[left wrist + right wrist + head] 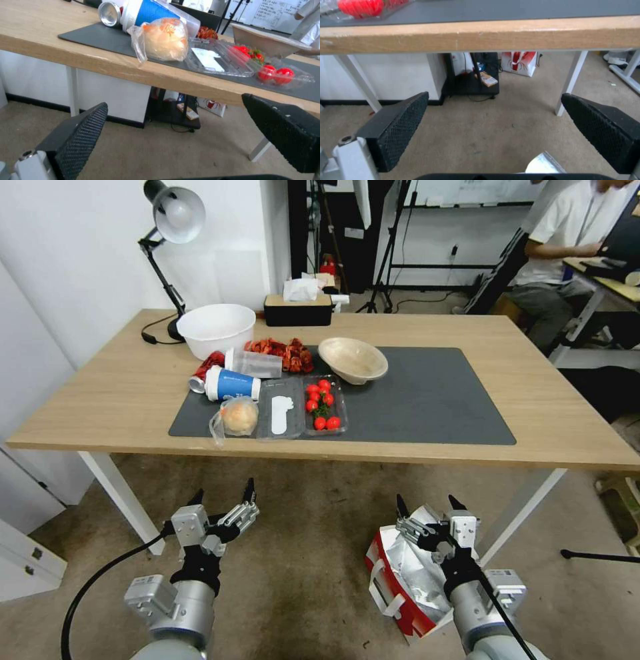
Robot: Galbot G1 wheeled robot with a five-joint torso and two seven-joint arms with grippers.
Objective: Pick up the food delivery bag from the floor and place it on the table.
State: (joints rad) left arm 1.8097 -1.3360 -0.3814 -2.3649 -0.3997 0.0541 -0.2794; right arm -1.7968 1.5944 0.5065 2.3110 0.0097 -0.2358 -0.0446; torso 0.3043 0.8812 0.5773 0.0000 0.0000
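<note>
Scanning from your left, you had the left gripper [223,493] hanging low in front of the table [100,400], its fingers [78,136] spread wide with nothing between them, above bare floor [307,553]. Through its wrist camera you looked across at the table edge, where the clear bag with a bread roll [165,40] sat right at the front lip of the dark grey mat [96,37], a blue-and-white cup [146,11] lying on its side behind it and a silver can [109,13] beside that.

On the tabletop, going across, you saw a desk lamp [170,220], a white bowl [215,328], a clear tray of red tomatoes [322,403] and a beige bowl [353,359], all on or near the mat's left half; the right half of the mat was bare.

Further right and low, the food delivery bag [393,580] stood on the carpet by the table's right front leg [520,517], red side and white strap toward you, silver lining showing at its open top. Your right gripper [424,505] hovered just over that open mouth, fingers [400,125] wide apart and gripping nothing; its wrist camera caught a corner of foil [541,163] just below the fingers and the table edge [480,35] ahead
</note>
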